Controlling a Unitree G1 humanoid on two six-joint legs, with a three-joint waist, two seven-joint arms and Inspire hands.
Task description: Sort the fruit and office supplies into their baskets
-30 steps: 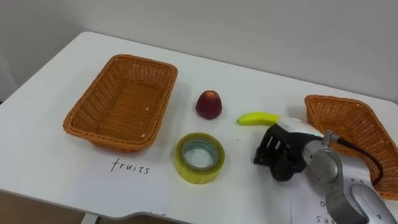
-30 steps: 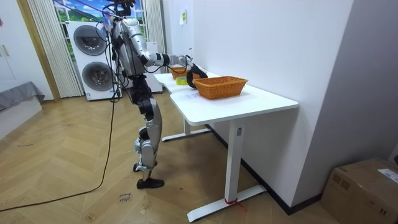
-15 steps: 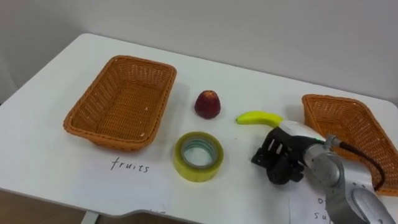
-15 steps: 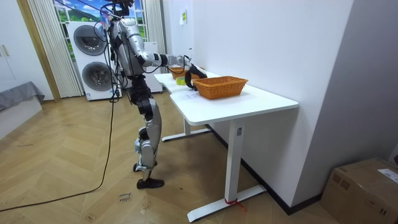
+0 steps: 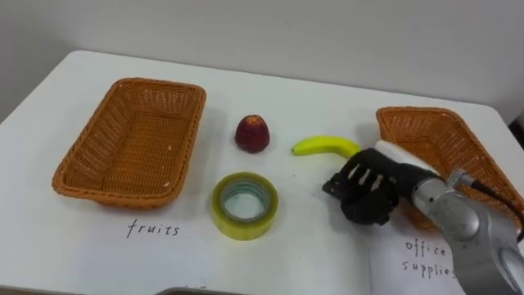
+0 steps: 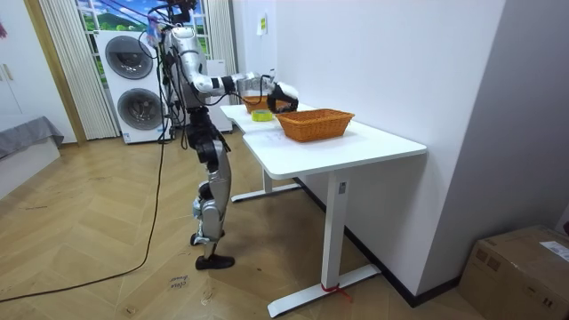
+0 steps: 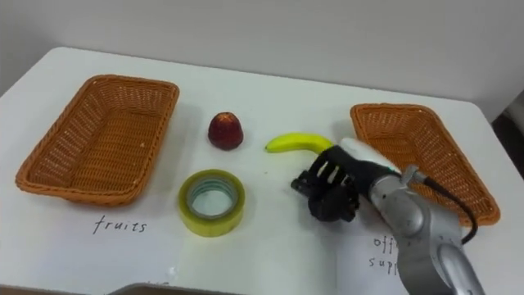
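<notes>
Right hand [image 5: 366, 190], fingers curled and empty, has risen off the table [image 5: 311, 246] beside the banana [image 5: 325, 146], which lies unsorted near the office-supplies basket [image 5: 438, 143]; grasp probably next.

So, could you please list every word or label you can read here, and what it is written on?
"fruits": handwritten on the table before the left basket.
"office supplies": handwritten on a paper sheet before the right basket.
Nothing else is readable.
</notes>
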